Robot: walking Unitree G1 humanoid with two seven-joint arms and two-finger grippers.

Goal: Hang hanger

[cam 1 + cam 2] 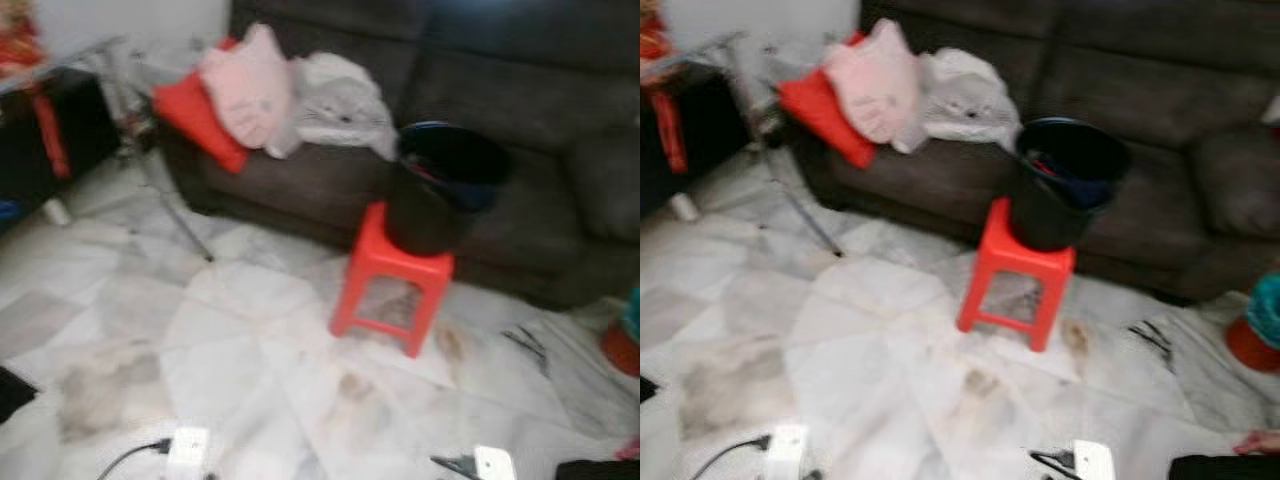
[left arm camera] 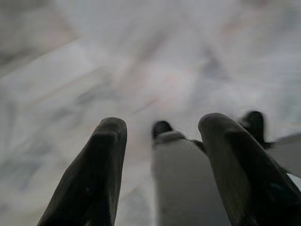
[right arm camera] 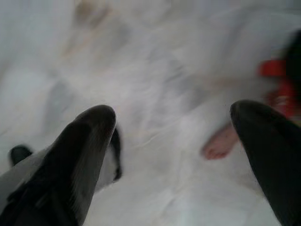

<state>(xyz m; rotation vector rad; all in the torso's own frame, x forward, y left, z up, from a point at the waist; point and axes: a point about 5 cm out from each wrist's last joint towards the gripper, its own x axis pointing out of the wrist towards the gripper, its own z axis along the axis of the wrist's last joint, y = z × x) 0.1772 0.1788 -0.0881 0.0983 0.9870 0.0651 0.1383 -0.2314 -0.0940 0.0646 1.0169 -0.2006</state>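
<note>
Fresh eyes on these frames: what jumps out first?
The red plastic stool stands on the pale marble floor in front of the dark sofa, with a black bucket on top of it. On the sofa's left end lie a red cushion, a pink cushion and a grey plush cushion. Both grippers hang open over the floor, left gripper and right gripper.

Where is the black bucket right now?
In the head views, the black bucket sits on top of the red plastic stool near the middle, right in front of the dark sofa, on the white marble floor.
</note>
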